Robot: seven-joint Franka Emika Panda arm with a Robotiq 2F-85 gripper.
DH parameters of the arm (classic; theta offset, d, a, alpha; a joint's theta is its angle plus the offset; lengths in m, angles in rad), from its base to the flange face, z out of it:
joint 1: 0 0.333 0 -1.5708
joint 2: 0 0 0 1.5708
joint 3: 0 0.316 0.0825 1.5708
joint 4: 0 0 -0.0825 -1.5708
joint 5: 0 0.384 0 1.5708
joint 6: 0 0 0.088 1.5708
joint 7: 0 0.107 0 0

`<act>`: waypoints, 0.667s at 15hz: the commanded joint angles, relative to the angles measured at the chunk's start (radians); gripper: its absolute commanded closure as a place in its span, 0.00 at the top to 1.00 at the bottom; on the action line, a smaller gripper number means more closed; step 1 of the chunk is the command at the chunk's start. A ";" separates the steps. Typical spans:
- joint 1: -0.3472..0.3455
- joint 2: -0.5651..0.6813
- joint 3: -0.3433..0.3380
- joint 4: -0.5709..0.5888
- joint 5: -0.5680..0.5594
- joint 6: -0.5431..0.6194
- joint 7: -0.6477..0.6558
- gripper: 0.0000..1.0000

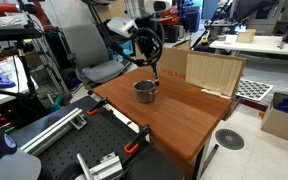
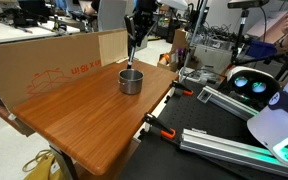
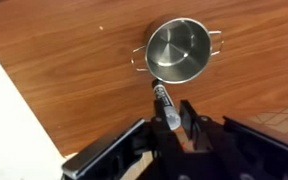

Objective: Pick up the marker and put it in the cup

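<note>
The small grey metal cup (image 3: 179,50) stands on the wooden table (image 3: 74,70); it shows in both exterior views (image 1: 145,91) (image 2: 131,81). My gripper (image 3: 174,125) is shut on the black marker (image 3: 161,100). The marker's whitish end sits between the fingers and its black tip points at the cup's near rim. In both exterior views the gripper (image 1: 154,68) (image 2: 132,42) hangs just above the cup, with the marker (image 2: 131,62) pointing down toward it. The cup looks empty in the wrist view.
Cardboard panels (image 1: 214,70) (image 2: 54,62) stand upright along the table's far side, close behind the cup. The table edge (image 2: 134,125) borders black clamps and rails. Chairs and lab clutter surround the table.
</note>
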 commanded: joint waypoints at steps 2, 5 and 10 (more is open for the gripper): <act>0.016 -0.077 0.026 -0.073 -0.034 0.052 0.040 0.06; 0.022 -0.105 0.042 -0.095 -0.034 0.053 0.049 0.06; 0.019 -0.136 0.057 -0.125 -0.040 0.060 0.058 0.06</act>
